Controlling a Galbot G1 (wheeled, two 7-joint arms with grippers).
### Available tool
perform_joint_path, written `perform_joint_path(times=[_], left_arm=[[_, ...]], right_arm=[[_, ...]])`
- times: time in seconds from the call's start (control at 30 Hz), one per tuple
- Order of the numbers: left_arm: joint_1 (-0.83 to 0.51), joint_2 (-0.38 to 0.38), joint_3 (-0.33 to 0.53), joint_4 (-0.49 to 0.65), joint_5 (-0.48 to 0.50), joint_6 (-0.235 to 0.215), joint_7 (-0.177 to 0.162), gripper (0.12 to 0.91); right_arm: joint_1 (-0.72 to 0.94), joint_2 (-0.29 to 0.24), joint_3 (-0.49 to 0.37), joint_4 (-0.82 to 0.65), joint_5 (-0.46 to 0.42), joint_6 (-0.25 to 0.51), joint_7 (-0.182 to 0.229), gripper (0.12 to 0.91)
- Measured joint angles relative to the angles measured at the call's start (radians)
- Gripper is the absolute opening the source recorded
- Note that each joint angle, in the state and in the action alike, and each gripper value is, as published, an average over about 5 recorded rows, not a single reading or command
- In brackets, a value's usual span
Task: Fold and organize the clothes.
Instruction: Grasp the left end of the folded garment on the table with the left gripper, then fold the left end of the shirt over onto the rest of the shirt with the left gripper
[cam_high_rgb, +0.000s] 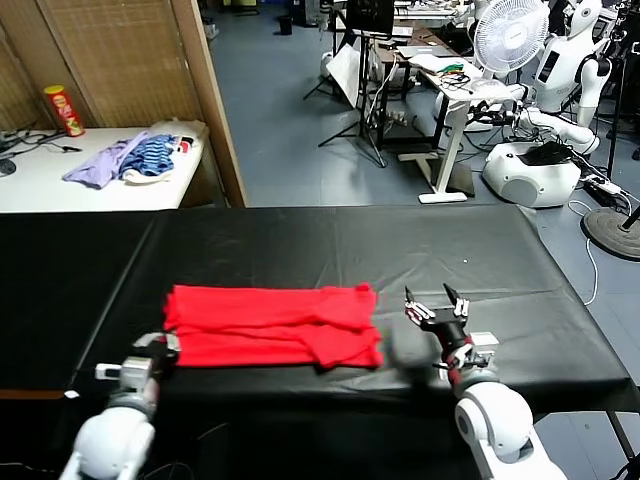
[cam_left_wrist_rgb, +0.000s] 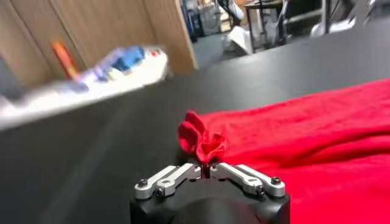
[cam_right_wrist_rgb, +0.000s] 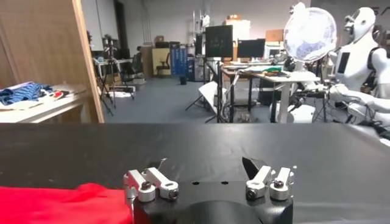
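Left gripper (cam_high_rgb: 165, 348): seen at the table's near edge, toward its left end — jaws pressed together on a small bunched fold of red cloth, as the left wrist view shows (cam_left_wrist_rgb: 204, 165).
Pinched point: the near left corner of the T-shirt (cam_high_rgb: 272, 326), puckered up into a small knot (cam_left_wrist_rgb: 201, 140) just ahead of the fingertips.
T-shirt, place: laid on the black table (cam_high_rgb: 520, 280), nearer the near edge than the far edge, between the two grippers.
T-shirt, long axis: run left to right, parallel to the near edge; a flat, wide band, already doubled lengthwise by the look of it.
T-shirt, look: bright red, plain on the side that shows; no print or tag can be made out. Two layers are suggested by a seam-like line along the middle; the right end is less tidy, with a loose flap near the near right corner.
Direction from the left gripper: the whole garment is stretched away to the right of the pinch.
Right gripper (cam_high_rgb: 436, 308): held just beside the T-shirt's right end, jaws spread wide, nothing between them; in its own wrist view (cam_right_wrist_rgb: 207, 173) the red edge (cam_right_wrist_rgb: 61, 204) is seen beside one finger, apart from it.
Nearer arm: each end has its own gripper close by — the left already gripping, the right not.
Judgement: a crosswise fold is probably being prepared, and the right end need not be caught for it.
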Motion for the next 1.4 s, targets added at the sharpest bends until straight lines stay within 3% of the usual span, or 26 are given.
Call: perform_joint_path(times=[0.1, 0.23, 0.37, 0.53, 0.63, 0.9, 1.17, 1.27, 1.4], left_arm=[[0.005, 0.039, -0.017, -0.020, 0.019, 0.005, -0.002, 0.154], [-0.006, 0.035, 0.010, -0.066, -0.035, 0.030, -0.002, 0.154], [-0.029, -0.012, 0.083, -0.131, -0.172, 0.075, -0.015, 0.154], [-0.068, -0.087, 0.202, -0.206, -0.386, 0.140, -0.073, 0.154], [-0.098, -0.136, 0.266, -0.223, -0.456, 0.157, -0.088, 0.154], [-0.155, -0.258, 0.387, -0.185, -0.450, 0.137, -0.085, 0.154], [-0.162, -0.314, 0.418, -0.125, -0.394, 0.099, -0.075, 0.158], [-0.164, -0.329, 0.419, -0.107, -0.384, 0.080, -0.067, 0.241], [-0.166, -0.348, 0.420, -0.093, -0.429, 0.042, -0.050, 0.471]], right_arm=[[-0.008, 0.008, 0.000, 0.007, -0.003, 0.000, 0.003, 0.798], [-0.022, 0.011, 0.007, 0.016, -0.011, 0.000, 0.006, 0.798], [-0.041, 0.017, 0.022, 0.026, -0.019, 0.001, 0.010, 0.798], [-0.058, 0.028, 0.033, 0.036, -0.035, 0.002, 0.015, 0.798], [-0.063, 0.034, 0.035, 0.041, -0.044, 0.001, 0.018, 0.798], [-0.067, 0.044, 0.030, 0.042, -0.060, 0.000, 0.017, 0.798], [-0.066, 0.050, 0.016, 0.034, -0.065, 0.004, 0.001, 0.798], [-0.061, 0.049, 0.005, 0.029, -0.065, 0.008, -0.013, 0.798], [-0.049, 0.042, -0.014, 0.020, -0.065, 0.011, -0.031, 0.798]])
